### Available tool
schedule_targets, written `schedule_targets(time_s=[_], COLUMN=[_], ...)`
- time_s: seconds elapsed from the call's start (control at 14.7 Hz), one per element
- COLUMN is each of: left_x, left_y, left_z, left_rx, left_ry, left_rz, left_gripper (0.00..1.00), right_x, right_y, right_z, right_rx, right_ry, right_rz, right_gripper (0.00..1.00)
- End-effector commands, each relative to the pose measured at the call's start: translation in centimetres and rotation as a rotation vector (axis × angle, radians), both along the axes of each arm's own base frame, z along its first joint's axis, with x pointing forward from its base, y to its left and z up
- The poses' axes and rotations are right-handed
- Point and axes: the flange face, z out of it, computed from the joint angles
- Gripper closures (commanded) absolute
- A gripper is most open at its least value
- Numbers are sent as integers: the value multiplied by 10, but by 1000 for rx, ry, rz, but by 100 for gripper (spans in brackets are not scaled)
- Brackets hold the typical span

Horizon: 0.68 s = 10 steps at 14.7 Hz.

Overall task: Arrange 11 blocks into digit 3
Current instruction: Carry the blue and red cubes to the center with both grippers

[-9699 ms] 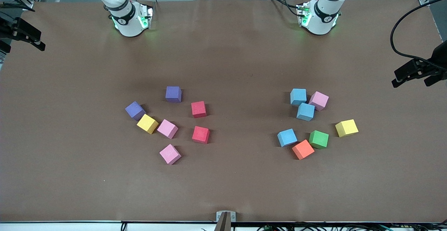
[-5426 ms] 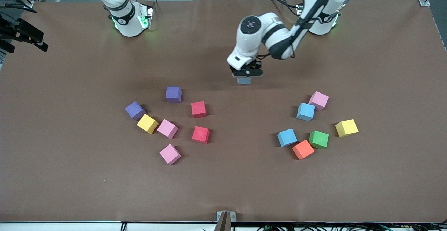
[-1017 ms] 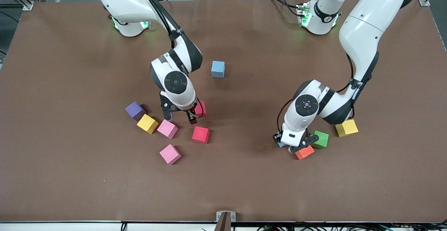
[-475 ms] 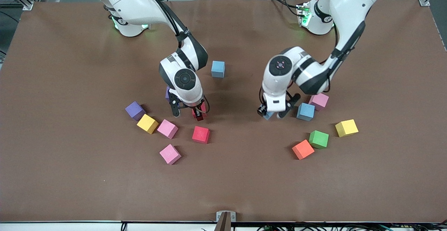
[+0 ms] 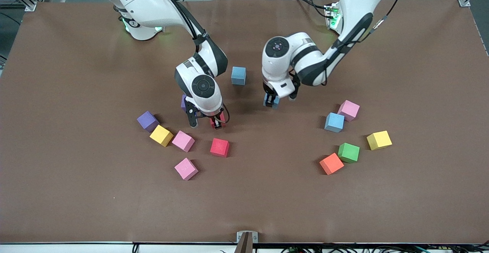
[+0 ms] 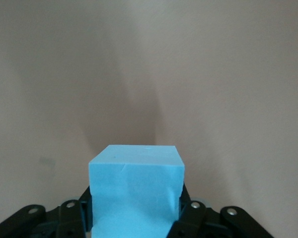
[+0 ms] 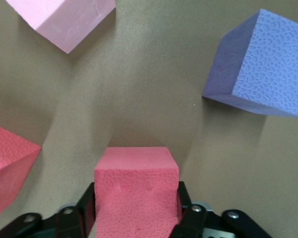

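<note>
L gripper [image 5: 272, 102] clamped on a light blue block [image 6: 135, 188], up over bare table beside the lone blue block [image 5: 238, 75]; it was lower 0.5 s ago. R gripper [image 5: 208, 122] closing on a red block [image 7: 136, 191]; purple cube [image 7: 260, 67] close by. Blocks visible: 3 blue, 2 red, 3 pink, 2 purple, 2 yellow, 1 green, 1 orange

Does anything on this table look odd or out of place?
Nothing is damaged or spilled. The blocks just lie scattered at mixed angles, like the pink block and orange block; one light blue block sits alone, farther from the camera.
</note>
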Motion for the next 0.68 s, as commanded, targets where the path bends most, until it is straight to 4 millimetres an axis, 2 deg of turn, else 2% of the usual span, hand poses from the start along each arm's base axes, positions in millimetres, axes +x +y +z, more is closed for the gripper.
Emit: schedule_targets(time_s=[0.0,0.07,0.2,0.34,0.61], left_x=[-17,-29,-45,-60,-85], left_y=[-11,-20,-30,-41,-56], left_z=[-12,-18,-28,-30,-39], left_rx=[7,11,20,22,33], left_ry=[15,26,43,42,54], left_rz=[133,155,191,244,256], left_gripper=[60,60,60,60,60], right_x=[-7,-6,-12,-23,-62], right_y=[-14,-23,-31,-40,-61], right_z=[-11,-15,-10,-1,7], right_rx=[-10,-17,-18,-3,4], right_ry=[20,30,33,13,20], right_rz=[-17,-29,-34,-45,-56], right_gripper=[94,99,100,100,100])
